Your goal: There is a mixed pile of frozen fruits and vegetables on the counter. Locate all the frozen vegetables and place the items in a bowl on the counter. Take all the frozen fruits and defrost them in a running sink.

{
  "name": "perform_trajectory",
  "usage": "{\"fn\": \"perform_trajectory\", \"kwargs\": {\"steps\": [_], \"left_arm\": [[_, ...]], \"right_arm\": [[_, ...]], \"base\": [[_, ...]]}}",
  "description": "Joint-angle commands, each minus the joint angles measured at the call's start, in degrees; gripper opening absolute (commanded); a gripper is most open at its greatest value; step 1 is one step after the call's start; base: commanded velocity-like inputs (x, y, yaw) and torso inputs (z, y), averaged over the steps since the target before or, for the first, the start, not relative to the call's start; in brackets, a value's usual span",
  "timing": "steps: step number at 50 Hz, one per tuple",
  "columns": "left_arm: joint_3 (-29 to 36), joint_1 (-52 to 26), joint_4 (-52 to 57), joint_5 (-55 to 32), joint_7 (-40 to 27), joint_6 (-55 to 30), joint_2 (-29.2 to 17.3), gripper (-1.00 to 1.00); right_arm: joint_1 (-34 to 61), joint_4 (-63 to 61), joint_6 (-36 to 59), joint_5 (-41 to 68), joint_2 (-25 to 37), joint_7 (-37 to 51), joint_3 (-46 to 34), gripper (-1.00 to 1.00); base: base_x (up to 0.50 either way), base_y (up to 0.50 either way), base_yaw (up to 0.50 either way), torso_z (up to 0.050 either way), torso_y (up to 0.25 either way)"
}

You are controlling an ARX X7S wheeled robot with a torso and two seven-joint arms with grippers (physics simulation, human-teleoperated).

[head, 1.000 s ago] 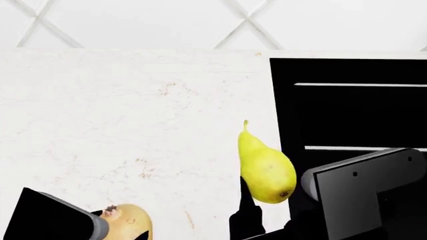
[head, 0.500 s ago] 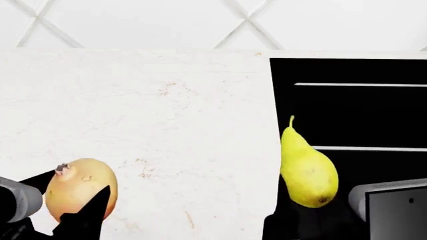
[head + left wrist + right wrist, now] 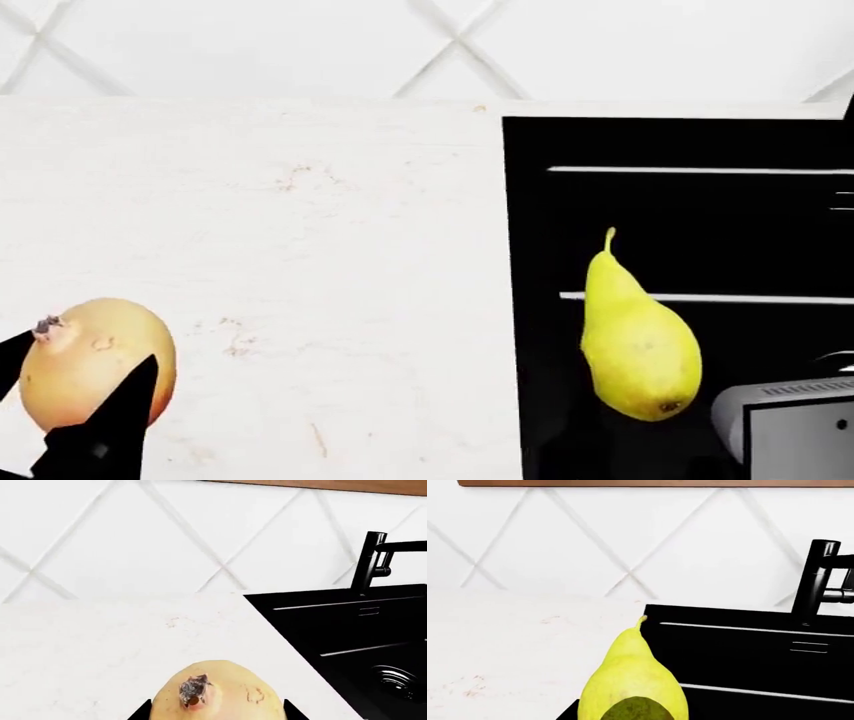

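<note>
R gripper (image 3: 627, 440) holds pear (image 3: 639, 340) over sink (image 3: 694, 200).

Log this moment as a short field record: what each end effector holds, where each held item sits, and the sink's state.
left end effector: shut on the rounded golden-tan fruit with a brown tip
tan fruit position: over the white speckled stone counter
right end effector: fingertips out of view; yellow narrow-necked pear appears carried by it
pear position: in front of the black rectangular sink basin
black faucet: no water visible
</note>
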Motion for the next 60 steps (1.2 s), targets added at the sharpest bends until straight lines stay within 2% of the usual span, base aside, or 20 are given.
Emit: {"fn": "perform_trajectory", "kwargs": {"steps": [1, 9, 11, 42, 46, 51, 60], "left_arm": [[-2.0, 0.6, 0.7, -0.5, 1.3, 1.1, 0.3, -1.00], [-1.3, 0.6, 1.2, -0.6, 0.7, 1.4, 0.3, -1.00], [-1.1, -1.2, 0.6, -3.9, -2.0, 1.5, -0.6, -1.00], [-1.4, 1.1, 1.6, -2.1, -0.1, 3.2, -1.6, -1.00], [-0.8, -0.3, 1.1, -4.1, -2.1, 3.4, -2.1, -1.00], [-0.9, 1.4, 1.5, -0.6, 0.6, 3.5, -1.5, -1.00], [-1.0, 1.1, 1.0, -0.5, 0.7, 3.9, -2.2, -1.00]], "right_arm": [[0.3, -0.6, 0.7, -2.8, -0.8, -0.6, 1.6, -1.00], [0.1, -0.7, 0.5, -2.6, -0.5, -0.5, 1.9, -1.00], [0.1, -0.7, 0.4, -2.5, -0.4, -0.5, 1.9, -1.00], [-1.1, -1.5, -0.8, -1.6, 0.9, 0.2, 3.5, -1.00], [-1.2, -1.6, -0.8, -1.6, 1.1, 0.4, 3.6, -1.00], [-1.1, -1.8, -0.5, -1.6, 1.2, 0.6, 3.4, -1.00], [-0.1, -1.8, 0.4, -2.0, 0.6, 0.6, 2.5, -1.00]], "base": [[0.03, -0.37, 0.00, 0.000, 0.000], [0.04, -0.47, 0.00, 0.000, 0.000], [0.03, -0.50, 0.00, 0.000, 0.000], [0.00, -0.50, 0.00, 0.000, 0.001], [0.00, -0.50, 0.00, 0.000, 0.000], [0.00, -0.50, 0.00, 0.000, 0.000], [0.00, -0.50, 0.00, 0.000, 0.001]]}}
